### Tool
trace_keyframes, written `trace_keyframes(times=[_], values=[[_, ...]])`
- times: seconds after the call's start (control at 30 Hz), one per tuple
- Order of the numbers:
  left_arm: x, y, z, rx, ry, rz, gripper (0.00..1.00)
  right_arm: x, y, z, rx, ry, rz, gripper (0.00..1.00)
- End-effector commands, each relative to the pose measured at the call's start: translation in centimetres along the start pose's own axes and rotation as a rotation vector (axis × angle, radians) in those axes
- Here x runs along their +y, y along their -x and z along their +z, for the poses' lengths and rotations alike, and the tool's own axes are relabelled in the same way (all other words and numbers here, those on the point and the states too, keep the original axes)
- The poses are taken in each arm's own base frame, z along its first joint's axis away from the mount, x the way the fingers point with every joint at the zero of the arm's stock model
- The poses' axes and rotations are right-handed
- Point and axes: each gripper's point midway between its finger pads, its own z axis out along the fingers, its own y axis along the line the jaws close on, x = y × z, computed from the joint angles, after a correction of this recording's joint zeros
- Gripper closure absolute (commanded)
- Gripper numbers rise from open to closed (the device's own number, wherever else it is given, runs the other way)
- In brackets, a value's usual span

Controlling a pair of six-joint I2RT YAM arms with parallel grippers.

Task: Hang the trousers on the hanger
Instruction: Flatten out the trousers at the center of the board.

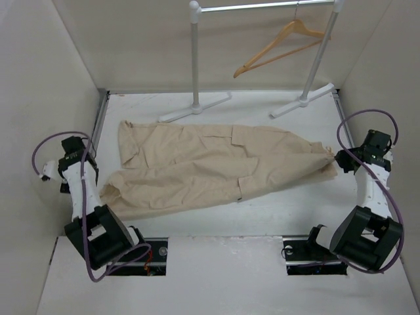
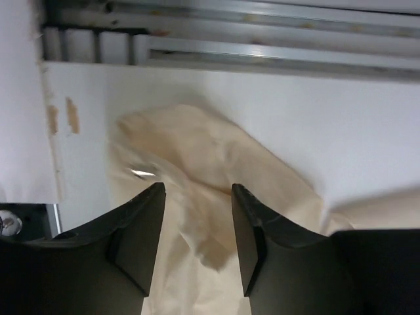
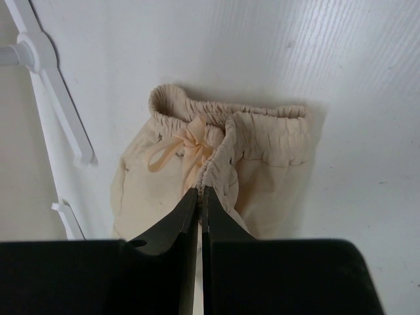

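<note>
One pair of trousers (image 1: 216, 167) lies flat on the white surface (image 1: 275, 213), with its two legs toward the left arm and its waistband toward the right. One wooden hanger (image 1: 279, 44) hangs on the single rack (image 1: 195, 65) behind. The left fingers (image 2: 141, 230) stand apart, released, above a leg end, and the right fingers (image 3: 220, 226) are clenched on the bunched waistband.

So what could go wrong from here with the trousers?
The right gripper pinches only a thin waistband fold of the trousers; it may slip on lifting. The left gripper stands open by the leg ends, so that end could drag. The hanger hangs tilted on the rack and may swing if nudged.
</note>
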Motion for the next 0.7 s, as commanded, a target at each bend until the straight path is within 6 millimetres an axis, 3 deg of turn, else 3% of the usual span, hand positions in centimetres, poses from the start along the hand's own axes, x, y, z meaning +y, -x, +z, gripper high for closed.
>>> trace_keyframes(times=[0.0,0.13,0.2,0.33,0.43,0.67], values=[[-2.8,3.4,-5.6,-0.213,-0.152,0.038,0.55,0.7,0.2,-0.8,-0.06,0.046,-0.033,0.98],[-3.1,2.6,-7.0,-0.292,-0.148,0.189,0.52,-0.6,-0.3,-0.5,-0.053,0.008,-0.043,0.98],[-2.7,0.7,-6.0,-0.257,-0.138,0.248,0.52,-0.4,0.0,-0.9,-0.064,0.012,-0.044,0.97],[-3.4,-5.1,-3.4,-0.15,-0.165,0.471,0.57,0.0,0.2,-1.0,-0.064,0.014,-0.039,0.97],[-3.5,-7.0,-2.0,-0.184,-0.121,0.619,0.55,0.1,0.2,-0.7,-0.054,0.012,-0.039,0.97],[-4.3,-6.4,-2.4,-0.374,-0.077,0.79,0.45,-0.2,-0.5,-0.2,-0.028,0.007,-0.045,0.97]])
